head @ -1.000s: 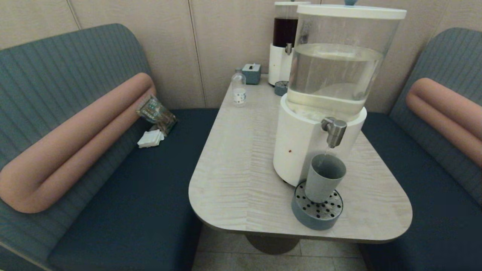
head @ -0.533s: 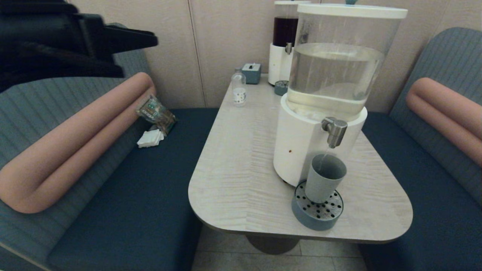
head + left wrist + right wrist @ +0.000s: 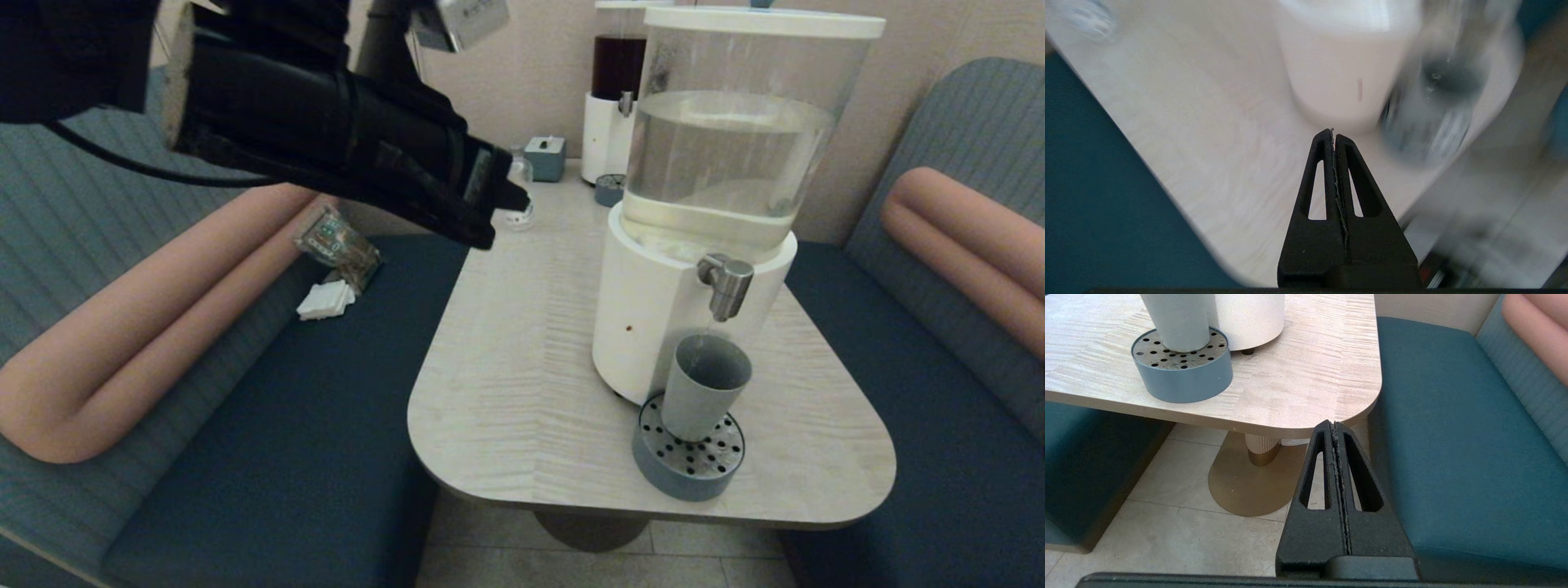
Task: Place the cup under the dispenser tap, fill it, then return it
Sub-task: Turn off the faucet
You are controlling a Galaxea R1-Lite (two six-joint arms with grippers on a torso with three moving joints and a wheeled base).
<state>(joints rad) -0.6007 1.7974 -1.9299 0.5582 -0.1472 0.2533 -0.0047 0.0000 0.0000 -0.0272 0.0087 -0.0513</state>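
Pale table (image 3: 522, 359) before me: the cup (image 3: 704, 398) stands on the drip tray (image 3: 687, 469) beneath the dispenser tap (image 3: 725, 285). My left gripper (image 3: 500, 211) hovers high beside the dispenser, jaws pressed together; right gripper (image 3: 1336, 426) parked low, closed.

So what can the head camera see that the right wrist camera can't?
Only the head view shows the dispenser tap, the clear tank, the dark-liquid dispenser, the small bottle and the left gripper raised over the table's left side. Only the right wrist view shows the shut right gripper, held low beyond the table's corner, and the table's gold foot. Both show the cup standing on the round drip tray.
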